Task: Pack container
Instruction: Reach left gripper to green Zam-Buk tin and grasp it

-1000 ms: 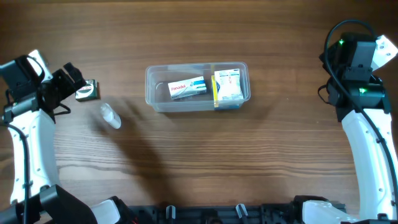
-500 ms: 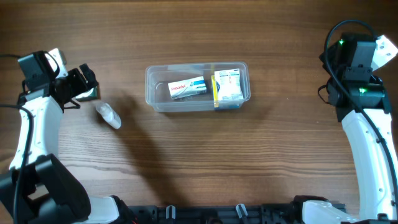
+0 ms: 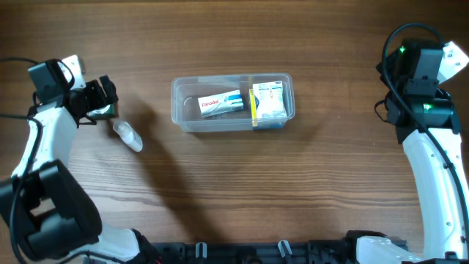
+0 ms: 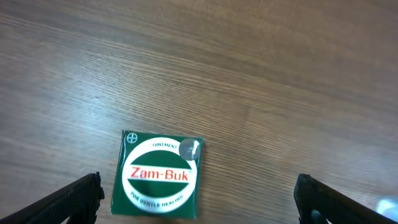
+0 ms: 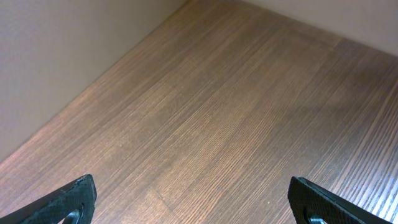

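The clear plastic container [image 3: 180,110] sits at the table's middle, holding a white Panadol box [image 3: 220,103] and a white and yellow box [image 3: 267,101]. My left gripper [image 3: 102,99] is open at the far left, over a small green Zam-Buk box [image 4: 159,173] that lies flat on the wood between its fingers, nearer the left finger, untouched. In the overhead view the box [image 3: 107,111] is mostly hidden under the gripper. My right gripper [image 5: 198,202] is open and empty over bare wood at the far right.
A small clear and white bottle lies on the table just below and right of the left gripper. A wall edge shows at the upper left of the right wrist view.
My left gripper has moved right and down toward the table, coming over the green box. The right arm and the container have not moved.
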